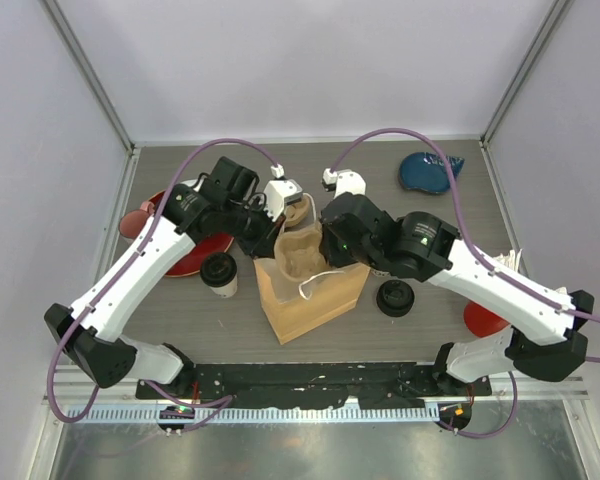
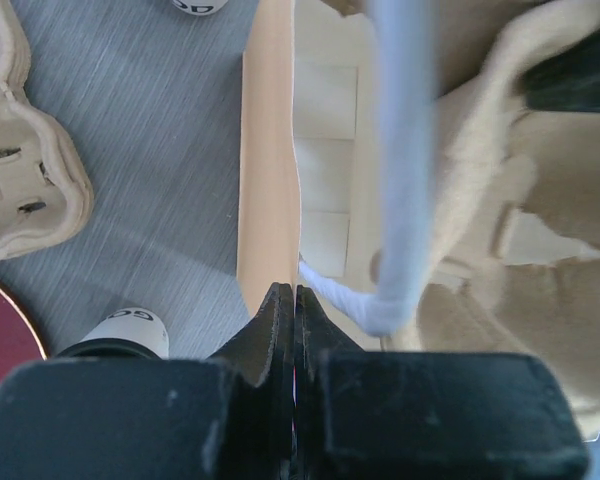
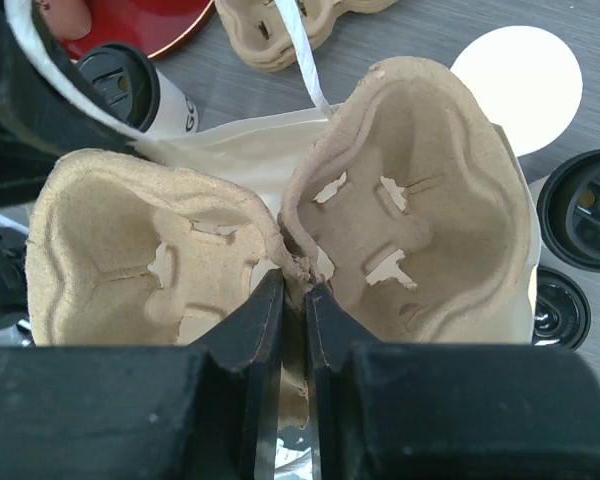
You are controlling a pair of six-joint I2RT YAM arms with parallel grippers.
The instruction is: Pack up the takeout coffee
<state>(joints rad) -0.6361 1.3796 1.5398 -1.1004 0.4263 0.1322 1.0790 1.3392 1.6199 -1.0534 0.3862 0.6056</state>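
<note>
One takeout coffee cup (image 1: 220, 273), white with a black lid, stands left of the brown paper bag (image 1: 315, 300); it also shows in the right wrist view (image 3: 130, 85). A second black-lidded cup (image 1: 394, 298) stands right of the bag. My right gripper (image 3: 295, 285) is shut on the centre ridge of a pulp cup carrier (image 3: 430, 200), which hangs in the bag's open mouth (image 1: 300, 250). My left gripper (image 2: 295, 292) is shut on the bag's rim (image 2: 270, 180), beside a white handle (image 2: 405, 180).
A red plate (image 1: 170, 240) lies at the left, with a stack of pulp carriers (image 2: 20, 170) beside it. A blue dish (image 1: 427, 172) sits at the back right and a red object (image 1: 483, 320) at the right. A white disc (image 3: 520, 75) lies beyond the carrier.
</note>
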